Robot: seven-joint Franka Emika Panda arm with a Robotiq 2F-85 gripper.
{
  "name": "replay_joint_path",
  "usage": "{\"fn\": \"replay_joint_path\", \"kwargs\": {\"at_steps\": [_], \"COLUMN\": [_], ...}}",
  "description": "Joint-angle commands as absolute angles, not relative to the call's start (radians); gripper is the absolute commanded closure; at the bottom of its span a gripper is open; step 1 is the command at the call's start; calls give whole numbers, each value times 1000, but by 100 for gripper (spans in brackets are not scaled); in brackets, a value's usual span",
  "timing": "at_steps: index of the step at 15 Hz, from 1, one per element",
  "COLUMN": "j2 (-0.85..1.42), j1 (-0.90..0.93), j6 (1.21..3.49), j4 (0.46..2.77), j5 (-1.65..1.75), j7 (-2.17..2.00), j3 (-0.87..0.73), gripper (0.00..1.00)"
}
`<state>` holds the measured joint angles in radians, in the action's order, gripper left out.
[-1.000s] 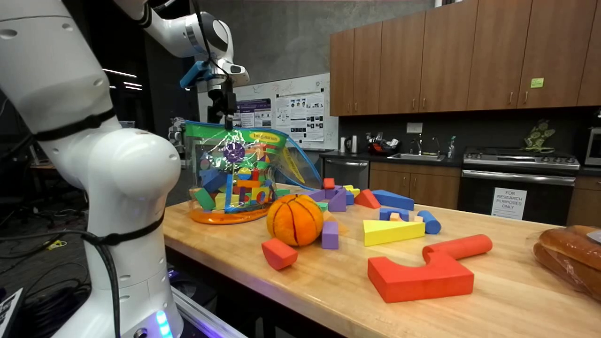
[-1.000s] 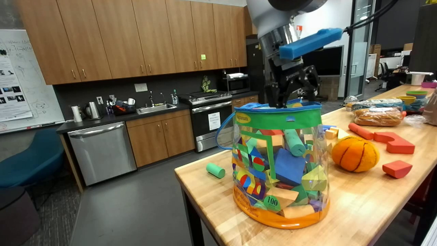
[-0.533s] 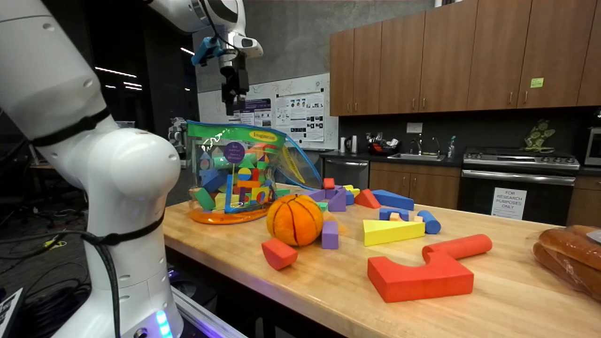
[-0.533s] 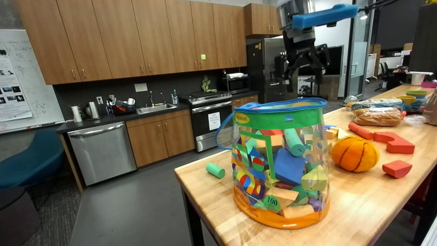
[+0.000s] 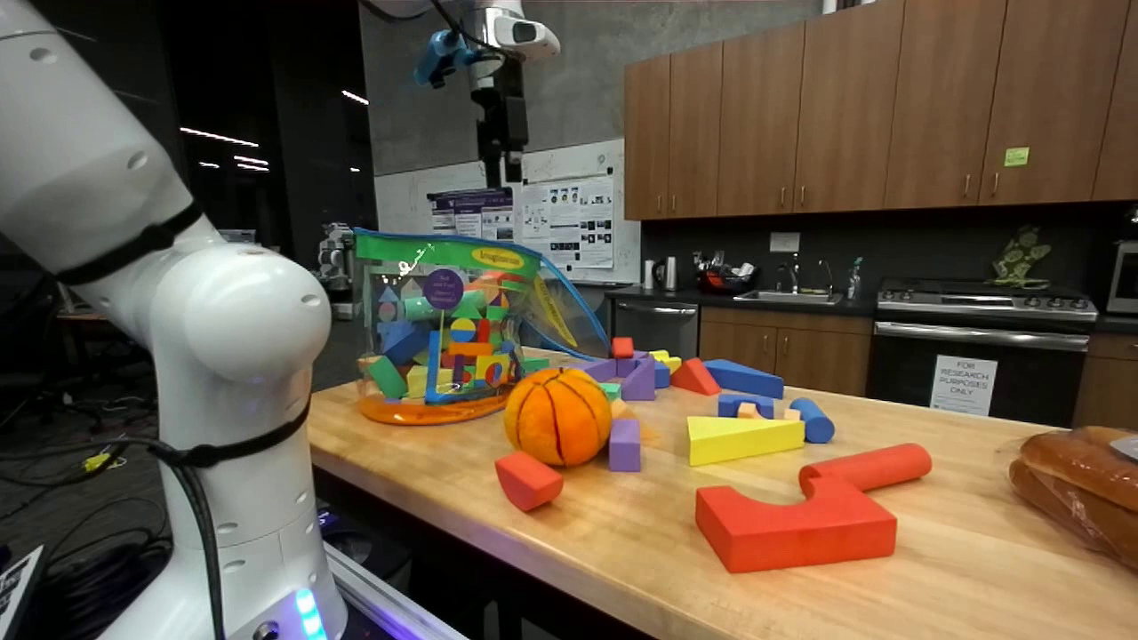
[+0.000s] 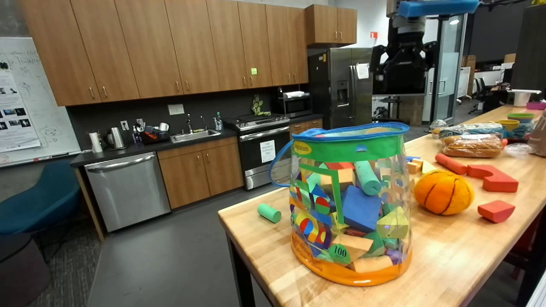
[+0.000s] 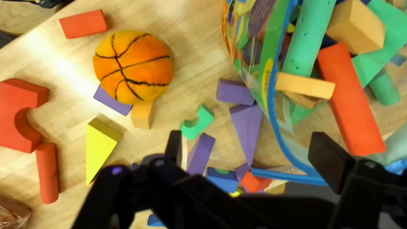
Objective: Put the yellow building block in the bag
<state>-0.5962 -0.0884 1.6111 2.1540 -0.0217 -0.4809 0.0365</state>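
On the wooden table (image 5: 622,551) the placing is, I judge, not yet done. The clear plastic bag (image 6: 379,147) with green trim stands upright and ready, its mouth open, with many blocks (image 6: 362,209) already inside. Higher than its rim and clear of it hangs the black Robotiq gripper (image 7: 251,154), jaws standing far apart with nothing held. Near the plush basketball (image 5: 558,418) and the red arch block (image 5: 791,529) lies what I take for the target: the yellow wedge block (image 5: 745,442), on the wood outside the bag. Reaching it, grasping it, lifting it over the rim and letting it drop all seem left to do. In an exterior view the blue cylinder (image 5: 812,420) sits right by its end and a blue block (image 5: 729,406) shows just behind, so there may be little room for the jaws. Farther back, a smaller yellow block (image 5: 667,359) could be mistaken for the target; smallest are the peach cubes (image 5: 749,411) close behind the wedge.
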Motion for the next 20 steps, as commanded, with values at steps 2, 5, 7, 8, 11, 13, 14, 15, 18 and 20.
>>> {"fn": "replay_joint_path", "kwargs": {"at_steps": [2, 5, 7, 8, 11, 13, 14, 15, 18, 20], "j2": [-592, -558, -528, -511, -455, -413, -388, -365, -280, -224], "j1": [-151, -178, -192, -199, -218, -228, -233, -237, -251, -257], "j6": [1744, 1816, 1856, 1870, 1911, 1936, 1951, 1953, 1967, 1972], "j4": [2201, 2217, 2223, 2221, 2222, 2222, 2223, 2218, 2207, 2197], "j5": [-24, -20, -19, -18, -14, -17, -19, -20, -24, -37], "j7": [-386, -319, -272, -251, -177, -134, -116, -104, -72, -52], "j3": [-48, -96, -129, -144, -192, -220, -233, -243, -276, -298], "gripper": [0, 0, 0, 0, 0, 0, 0, 0, 0, 0]}}
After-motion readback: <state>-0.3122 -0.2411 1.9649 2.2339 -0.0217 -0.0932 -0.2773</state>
